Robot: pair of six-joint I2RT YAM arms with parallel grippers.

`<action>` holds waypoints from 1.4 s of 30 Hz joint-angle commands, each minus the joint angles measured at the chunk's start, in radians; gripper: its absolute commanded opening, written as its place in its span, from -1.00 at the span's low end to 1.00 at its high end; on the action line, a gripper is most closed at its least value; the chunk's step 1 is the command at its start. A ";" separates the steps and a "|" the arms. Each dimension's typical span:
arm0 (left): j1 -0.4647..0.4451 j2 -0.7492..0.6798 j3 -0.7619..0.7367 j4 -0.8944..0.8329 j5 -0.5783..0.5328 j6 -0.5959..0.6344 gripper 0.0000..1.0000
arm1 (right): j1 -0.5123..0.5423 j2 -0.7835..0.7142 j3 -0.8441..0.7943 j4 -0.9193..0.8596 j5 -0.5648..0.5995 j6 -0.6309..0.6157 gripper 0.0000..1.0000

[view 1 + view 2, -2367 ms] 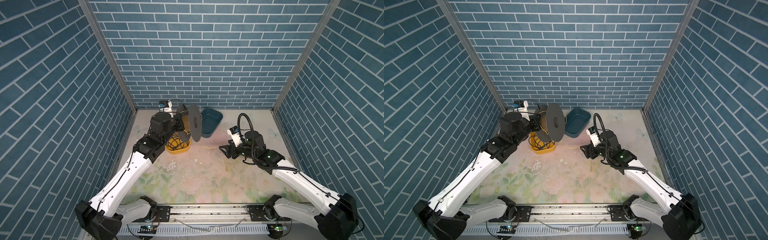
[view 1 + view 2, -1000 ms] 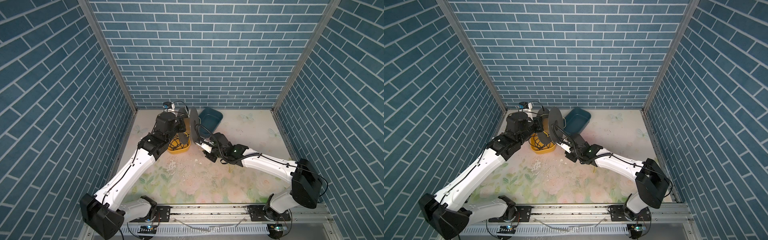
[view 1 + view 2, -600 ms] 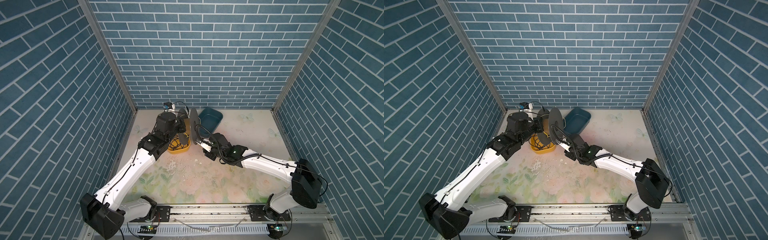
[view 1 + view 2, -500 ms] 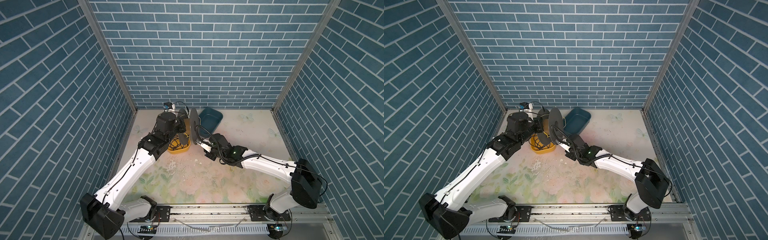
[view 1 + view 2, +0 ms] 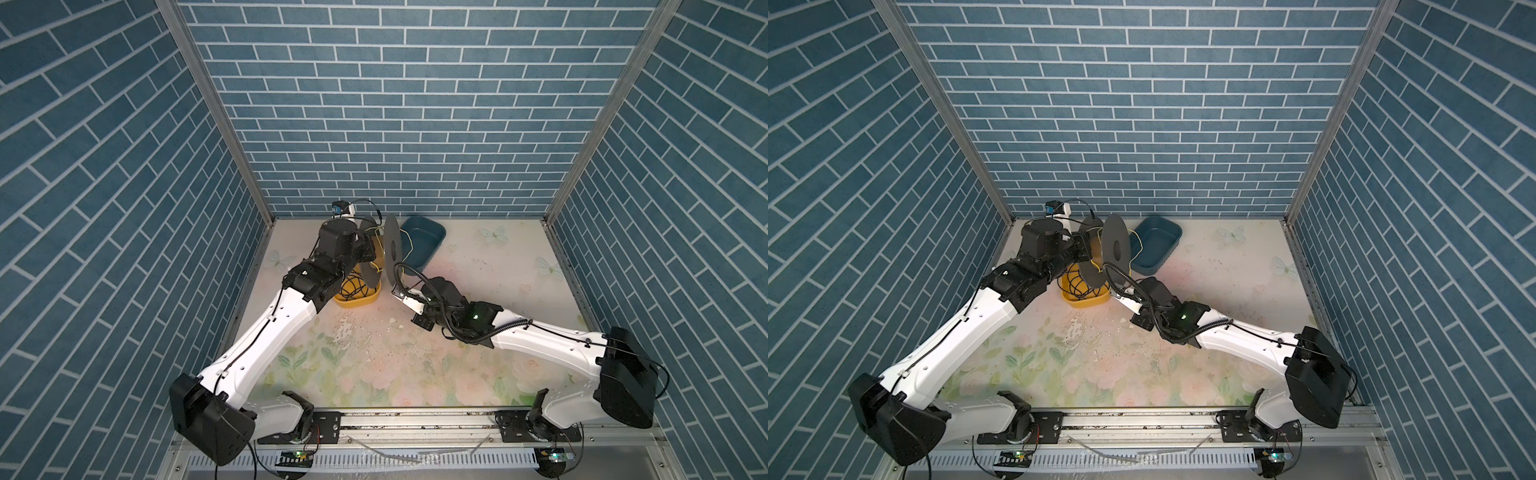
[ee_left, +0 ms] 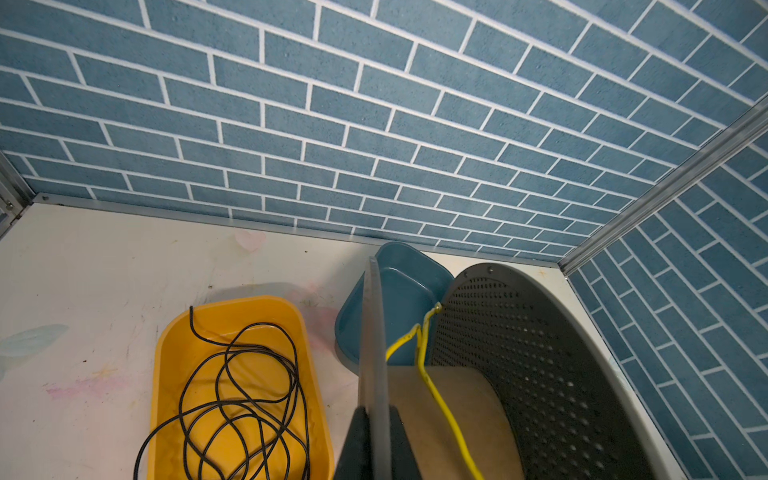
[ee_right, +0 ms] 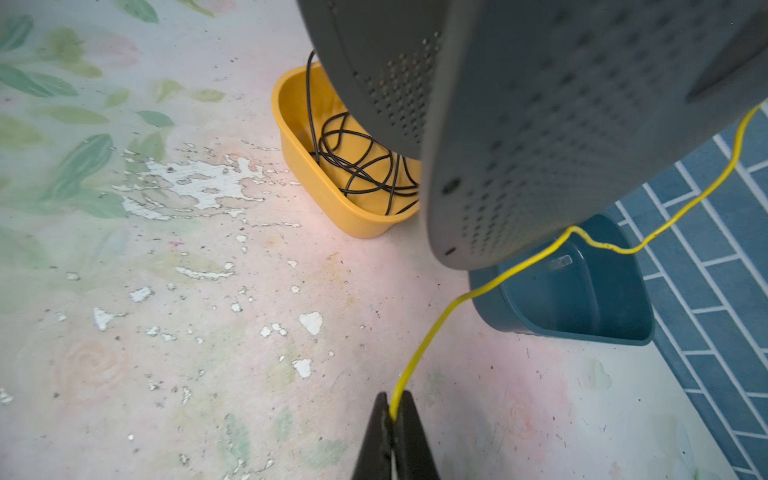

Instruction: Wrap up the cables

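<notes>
The right hand (image 7: 390,409) has swung in from the right of the bench (image 5: 478,266) to just below the reel (image 5: 390,249), and its jaws have snapped shut on the yellow cable (image 7: 490,286). With a free length pinched like that, I'd say the winding can start.

From the pinch the cable climbs past the rim of the grey perforated flange, sags towards the blue tub (image 7: 582,299) at the far wall, then rises out of frame. The left hand (image 6: 376,436), narrowed onto the edge of one flange, holds the reel upright above the yellow tub (image 6: 174,353) of loose black wire (image 6: 241,395).

Only the right wrist view shows the pinch itself. The left wrist view best shows the cable crossing the cardboard core between the flanges. In both top views it is barely a thread.
</notes>
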 commanded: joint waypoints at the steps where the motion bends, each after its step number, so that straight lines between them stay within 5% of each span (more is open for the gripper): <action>1: 0.011 -0.001 0.051 0.073 0.013 -0.047 -1.00 | 0.009 -0.042 -0.052 0.041 -0.124 0.080 -1.00; 17: 0.164 0.006 0.036 0.105 0.135 -0.171 -1.00 | 0.030 -0.044 -0.090 0.155 -0.518 0.242 -1.00; 25: 0.174 0.007 0.002 0.136 0.109 -0.162 -1.00 | 0.038 -0.030 0.002 0.088 -0.579 0.245 -1.00; 32: 0.156 0.005 -0.060 0.191 0.026 -0.152 -1.00 | 0.068 -0.037 0.153 -0.026 -0.572 0.237 -1.00; 42: 0.039 0.013 -0.059 0.180 -0.182 -0.013 -1.00 | 0.073 -0.045 0.407 -0.268 -0.397 0.156 -1.00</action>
